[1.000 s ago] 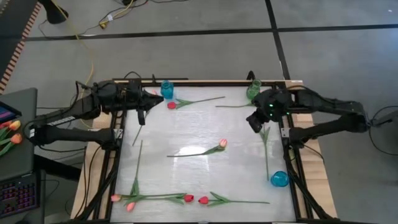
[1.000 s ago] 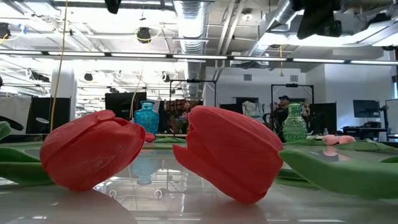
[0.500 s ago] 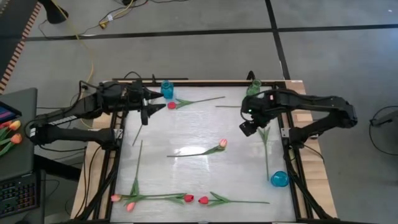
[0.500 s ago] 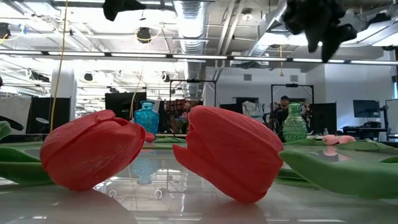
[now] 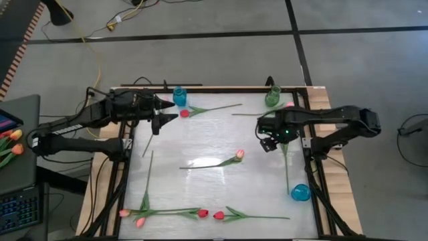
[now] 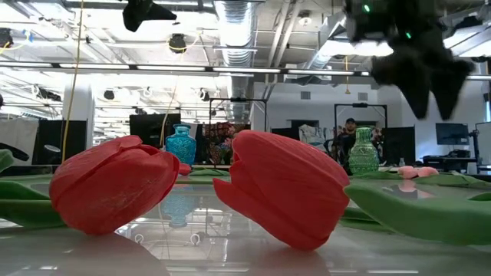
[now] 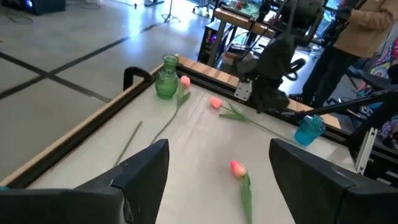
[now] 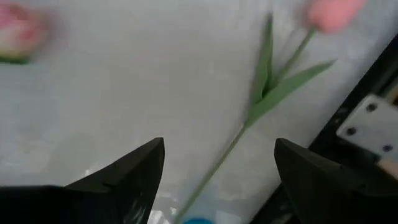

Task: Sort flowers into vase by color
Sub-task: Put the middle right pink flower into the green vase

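Hovering over the table's three o'clock edge, the right gripper (image 5: 267, 140) has its fingers spread wide and empty, right above a pink tulip (image 8: 329, 14) lying along that rail. To do this pick well, I reckon it should drop straight down, straddle the thin stem just below the bud, and close gently so the stem doesn't skid. The left gripper (image 5: 160, 120), fingers apart too, waits near eleven o'clock beside a red bud (image 5: 184, 114). Counting from above: three vases, one blue (image 5: 179, 96) at eleven, one green (image 5: 272, 98) at one, one blue (image 5: 300, 193) at four. I can make out about eight tulips scattered flat, none in a vase yet.
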You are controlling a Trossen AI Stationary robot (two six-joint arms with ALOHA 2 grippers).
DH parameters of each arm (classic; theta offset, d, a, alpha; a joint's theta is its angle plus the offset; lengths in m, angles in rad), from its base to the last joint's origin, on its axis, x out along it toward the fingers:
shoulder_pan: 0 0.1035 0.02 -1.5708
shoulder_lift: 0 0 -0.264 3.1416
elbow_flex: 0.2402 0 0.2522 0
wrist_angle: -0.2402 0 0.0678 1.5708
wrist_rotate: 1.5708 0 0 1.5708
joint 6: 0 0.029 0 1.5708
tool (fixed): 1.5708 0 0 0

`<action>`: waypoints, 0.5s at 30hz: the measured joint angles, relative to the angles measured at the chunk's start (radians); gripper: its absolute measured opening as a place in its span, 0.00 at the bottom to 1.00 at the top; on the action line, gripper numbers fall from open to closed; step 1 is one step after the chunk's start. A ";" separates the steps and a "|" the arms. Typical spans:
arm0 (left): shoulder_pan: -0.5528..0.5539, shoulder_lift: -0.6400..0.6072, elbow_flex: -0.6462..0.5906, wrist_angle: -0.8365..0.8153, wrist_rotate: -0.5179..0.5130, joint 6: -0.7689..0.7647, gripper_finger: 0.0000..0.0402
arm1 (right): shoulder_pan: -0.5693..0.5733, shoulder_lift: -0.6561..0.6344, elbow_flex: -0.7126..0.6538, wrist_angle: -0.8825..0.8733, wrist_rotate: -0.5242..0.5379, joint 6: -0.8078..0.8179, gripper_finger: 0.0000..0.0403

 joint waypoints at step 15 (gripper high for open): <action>0.000 0.000 0.000 -0.009 -0.016 -0.035 0.66 | -0.012 -0.102 -0.362 0.273 -0.019 0.129 0.81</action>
